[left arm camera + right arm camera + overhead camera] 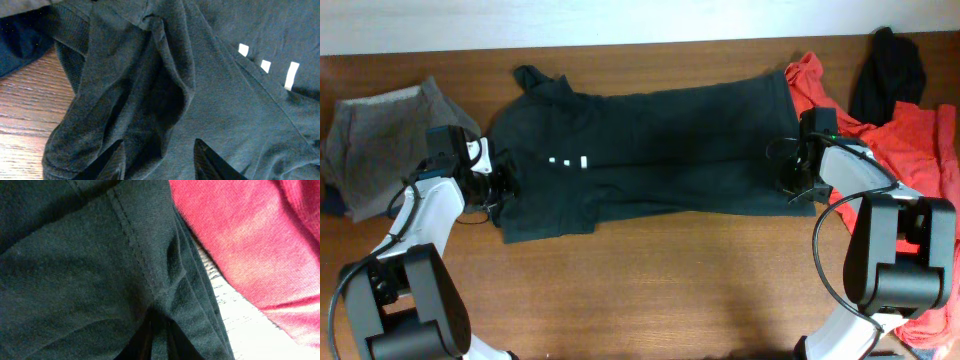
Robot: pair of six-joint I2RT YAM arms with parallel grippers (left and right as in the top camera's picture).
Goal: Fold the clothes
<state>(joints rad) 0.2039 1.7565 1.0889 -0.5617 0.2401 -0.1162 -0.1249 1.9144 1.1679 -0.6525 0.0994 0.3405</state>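
Across the centre of the frame, the black T-shirt (pixel 660 140) lies spread flat on the table (pixel 640 290). The left gripper (pixel 506 186) sits at its left edge, fingers (pixel 210 162) apart astride a fold. The right gripper (pixel 792 180) is clamped on the right hem, beside the red T-shirt (pixel 910 135).

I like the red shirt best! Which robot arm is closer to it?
Right. The right gripper sits at the black T-shirt's hem, just beside the red T-shirt. The left gripper is at the black T-shirt's other end, far from the red one.
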